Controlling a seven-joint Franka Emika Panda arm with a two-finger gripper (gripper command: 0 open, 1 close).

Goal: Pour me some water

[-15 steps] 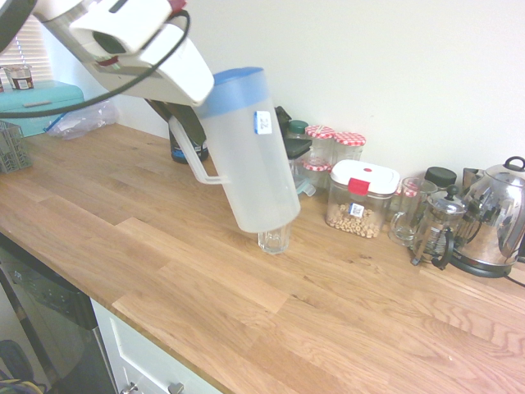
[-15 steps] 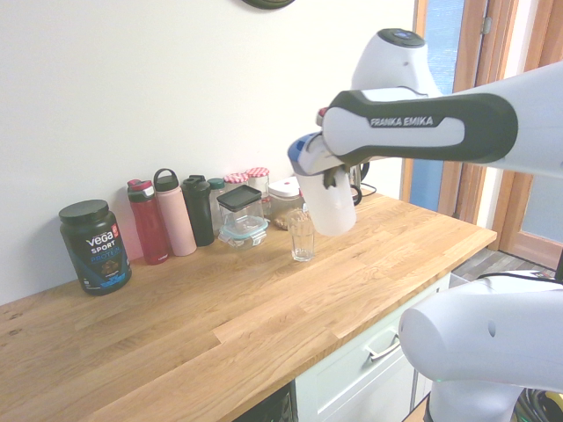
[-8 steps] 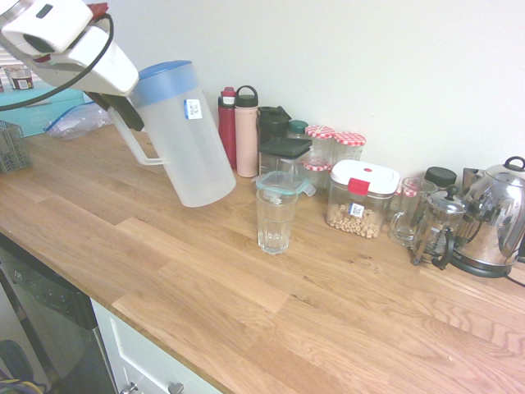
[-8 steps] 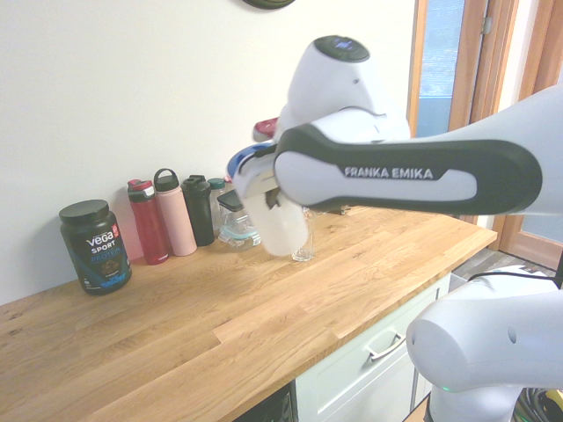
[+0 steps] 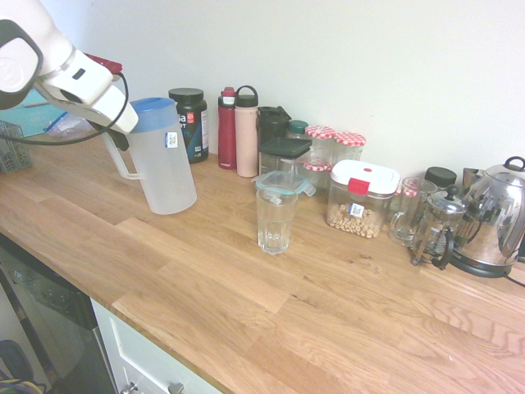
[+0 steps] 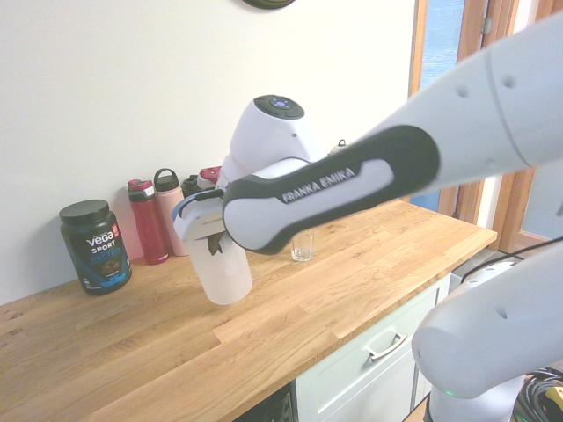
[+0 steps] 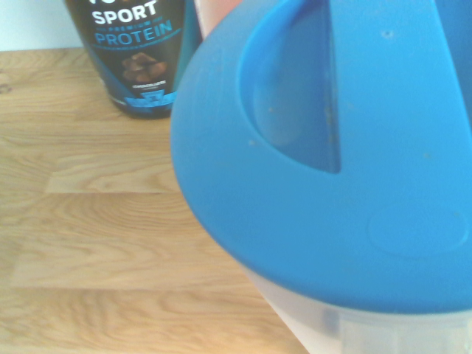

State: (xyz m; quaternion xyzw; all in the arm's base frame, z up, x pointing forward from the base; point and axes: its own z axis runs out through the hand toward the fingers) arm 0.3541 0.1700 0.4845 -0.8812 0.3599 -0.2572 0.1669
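A frosted plastic pitcher [image 5: 164, 168] with a blue lid [image 7: 332, 162] hangs almost upright, its base at or just above the wooden counter [image 5: 328, 312]. My gripper [image 5: 119, 138] is shut on its handle. In the second exterior view the pitcher [image 6: 224, 272] sits under my forearm, which hides most of the gripper. A clear drinking glass [image 5: 275, 220] stands well to one side of the pitcher, alone on the counter. The water [image 5: 274, 240] shows only faintly in the bottom of the glass. None can be made out through the pitcher's frosted wall.
A dark protein tub [image 5: 193, 123] stands just behind the pitcher, with a red bottle [image 5: 227, 127] and a pink bottle [image 5: 246, 131] beside it. Jars, food containers, a French press [image 5: 439, 230] and a kettle [image 5: 492, 217] line the wall. The counter's front edge runs close by.
The pitcher has swung from above the glass, away along the counter and down. It has turned from tilted to nearly upright, still in my grip.
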